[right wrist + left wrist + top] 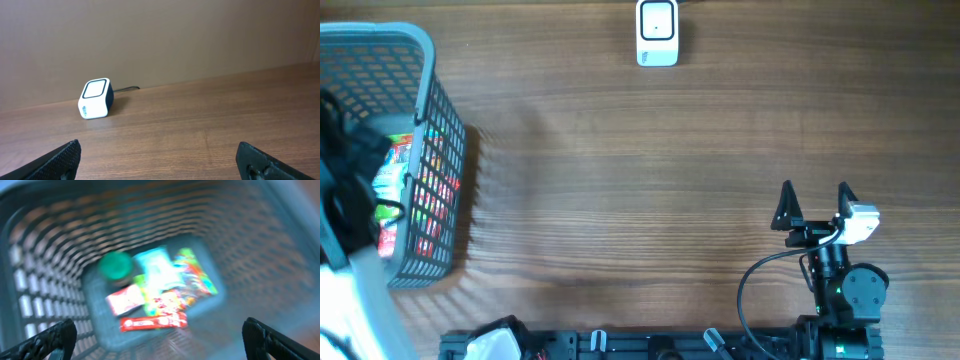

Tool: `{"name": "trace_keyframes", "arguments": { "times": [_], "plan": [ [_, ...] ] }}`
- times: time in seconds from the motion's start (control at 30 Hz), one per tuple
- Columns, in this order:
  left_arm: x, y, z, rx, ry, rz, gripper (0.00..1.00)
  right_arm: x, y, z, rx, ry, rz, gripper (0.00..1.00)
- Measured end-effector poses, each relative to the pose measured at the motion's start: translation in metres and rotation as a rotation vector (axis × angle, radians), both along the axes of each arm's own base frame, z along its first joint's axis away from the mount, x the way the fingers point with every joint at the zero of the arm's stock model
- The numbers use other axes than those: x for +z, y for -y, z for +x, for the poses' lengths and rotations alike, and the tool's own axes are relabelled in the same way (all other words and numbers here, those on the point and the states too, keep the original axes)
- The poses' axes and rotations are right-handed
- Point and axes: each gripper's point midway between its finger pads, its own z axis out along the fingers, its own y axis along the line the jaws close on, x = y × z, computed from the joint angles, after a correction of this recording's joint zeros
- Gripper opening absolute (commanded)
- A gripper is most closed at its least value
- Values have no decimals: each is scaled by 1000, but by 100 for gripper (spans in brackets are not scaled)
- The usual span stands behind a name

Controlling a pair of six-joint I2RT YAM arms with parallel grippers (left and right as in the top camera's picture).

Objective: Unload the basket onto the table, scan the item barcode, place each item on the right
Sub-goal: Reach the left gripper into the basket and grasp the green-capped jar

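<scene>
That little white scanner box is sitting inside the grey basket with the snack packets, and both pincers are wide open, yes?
Not quite. The white scanner box stands on the wooden table, well apart from the grey basket, as the overhead view shows. The snack packets are in the basket, and the left pincer and right pincer are both open.

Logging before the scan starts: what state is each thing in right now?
basket: upright, holding snack packets.
snack packets: lying on the basket floor, unheld.
left gripper: open, empty, above the basket's inside.
right gripper: open, empty, over the table.
scanner: standing on the table, nothing before it.
</scene>
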Motion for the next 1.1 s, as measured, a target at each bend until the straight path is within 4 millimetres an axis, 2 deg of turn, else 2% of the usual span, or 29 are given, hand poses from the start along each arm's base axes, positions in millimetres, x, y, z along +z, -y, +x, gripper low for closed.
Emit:
{"name": "trace_keyframes", "arguments": {
  "times": [0.03, 0.07, 0.13, 0.17, 0.2, 0.3, 0.43, 0.53, 0.6, 0.67, 0.77, 0.9, 1.1],
  "plan": [
    [-9, -12, -4, 69, -15, -27, 100, 0, 0, 0, 0, 0, 0, 100],
    [-11, -15, -6, 108, -2, -39, 100, 0, 0, 0, 0, 0, 0, 100],
    [-38, -48, -16, 271, -30, -129, 100, 0, 0, 0, 0, 0, 0, 100],
    [-45, -55, -18, 310, -35, -153, 100, 0, 0, 0, 0, 0, 0, 100],
    [-64, -69, -19, 379, -54, -207, 100, 0, 0, 0, 0, 0, 0, 100],
    [-94, -88, -9, 421, -54, -228, 100, 0, 0, 0, 0, 0, 0, 100],
    [-140, -103, 5, 384, -60, -208, 100, 0, 0, 0, 0, 0, 0, 100],
    [-178, -104, 8, 325, -101, -198, 100, 0, 0, 0, 0, 0, 0, 100],
    [-192, -104, 7, 304, -119, -194, 100, 0, 0, 0, 0, 0, 0, 100],
    [-201, -102, 4, 286, -141, -195, 100, 0, 0, 0, 0, 0, 0, 100],
    [-201, -104, 2, 285, -156, -180, 100, 0, 0, 0, 0, 0, 0, 100],
    [-199, -118, -6, 322, -143, -156, 100, 0, 0, 0, 0, 0, 0, 100],
    [-234, -132, -14, 365, -212, -199, 100, 0, 0, 0, 0, 0, 0, 100]
  ]
}}
